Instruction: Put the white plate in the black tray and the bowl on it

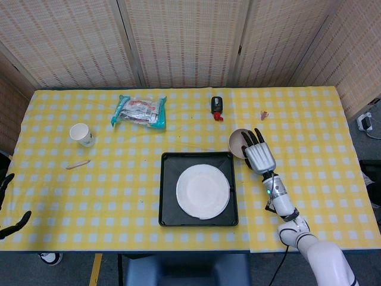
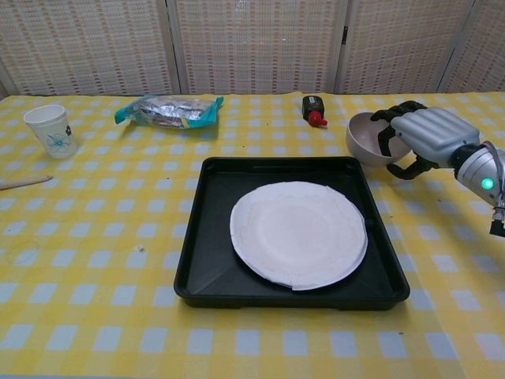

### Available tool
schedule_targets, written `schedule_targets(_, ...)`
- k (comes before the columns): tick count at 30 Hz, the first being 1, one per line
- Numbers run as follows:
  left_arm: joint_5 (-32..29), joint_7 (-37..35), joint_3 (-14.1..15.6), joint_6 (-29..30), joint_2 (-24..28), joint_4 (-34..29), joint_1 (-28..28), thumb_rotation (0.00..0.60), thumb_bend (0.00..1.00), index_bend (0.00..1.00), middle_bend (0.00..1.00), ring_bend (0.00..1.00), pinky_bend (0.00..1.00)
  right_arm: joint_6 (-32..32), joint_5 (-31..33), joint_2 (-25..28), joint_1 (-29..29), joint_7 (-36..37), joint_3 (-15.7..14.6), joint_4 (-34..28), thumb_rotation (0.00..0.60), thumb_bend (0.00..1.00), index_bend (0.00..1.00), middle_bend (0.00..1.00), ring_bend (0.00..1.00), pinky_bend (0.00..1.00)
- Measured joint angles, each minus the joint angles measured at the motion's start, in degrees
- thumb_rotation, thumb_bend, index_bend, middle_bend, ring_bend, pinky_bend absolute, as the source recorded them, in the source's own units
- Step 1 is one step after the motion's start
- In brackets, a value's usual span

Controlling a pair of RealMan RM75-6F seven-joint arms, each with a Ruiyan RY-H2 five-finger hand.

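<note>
The white plate (image 1: 202,191) (image 2: 298,234) lies flat inside the black tray (image 1: 166,161) (image 2: 197,260) at the middle of the table. Just past the tray's far right corner, the beige bowl (image 1: 237,140) (image 2: 361,138) is tipped up on its side. My right hand (image 1: 258,156) (image 2: 426,134) grips the bowl's right rim, with fingers hooked inside and the thumb below. My left hand (image 1: 12,223) shows only as dark spread fingers off the table's left front corner, holding nothing.
A paper cup (image 1: 81,134) (image 2: 49,130) and a wooden stick (image 1: 78,164) sit at the left. A snack packet (image 1: 140,111) (image 2: 168,109) and a small black bottle with a red cap (image 1: 216,107) (image 2: 314,109) lie behind the tray.
</note>
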Motion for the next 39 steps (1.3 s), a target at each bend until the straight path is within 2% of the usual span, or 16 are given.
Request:
schedule_targets(5,-0.1,0.0,0.0,0.2,0.0,-0.1,0.1,0.600,0.31,0.00,0.00,0.00,0.01,2.7,-0.8,1.2,-0.5,0.3,-0.3,-2.2,0.600,0.52,0.74,0.14,0.09,0.00)
schedule_targets(11,0.2,0.3,0.3,0.0,0.0,-0.3,0.0,0.600,0.31,0.00,0.00,0.00,0.01,5.7,-2.3,4.6,-1.3,-0.4,-1.2,-10.4,0.600,0.52,0.74,0.14,0.09,0.00)
schedule_targets(17,0.4,0.5,0.6,-0.3,0.0,-0.8,-0.1,0.600,0.31,0.00,0.00,0.00,0.01,8.9,-4.5,10.3,-2.0,-4.9,-2.2,-25.1,0.600,0.52,0.74,0.14,0.10,0.00)
schedule_targets(24,-0.2,-0.4,0.3,0.3,0.5,-0.8,0.2,0.600,0.31,0.00,0.00,0.00,0.01,8.9,-6.3,17.7,-2.7,-13.3,-3.9,-46.1,0.600,0.52,0.74,0.14,0.10,0.00)
schedule_targets(27,-0.3,-0.9,0.3,0.5,0.8,-0.8,0.4,0.600,0.31,0.00,0.00,0.00,0.01,8.2,-6.9,19.9,-3.1,-17.6,-4.9,-51.4,0.600,0.52,0.74,0.14,0.10,0.00)
schedule_targets(31,-0.3,-1.7,0.3,0.9,1.1,-0.8,0.6,0.600,0.31,0.00,0.00,0.00,0.01,6.4,-7.0,20.8,-3.6,-21.4,-6.0,-54.1,0.600,0.52,0.74,0.14,0.10,0.00)
schedule_targets(39,-0.4,-2.5,0.1,1.4,1.4,-0.7,0.9,0.600,0.31,0.00,0.00,0.00,0.01,1.1,-4.3,19.8,-3.7,-22.4,-6.7,-54.0,0.600,0.52,0.74,0.14,0.10,0.00)
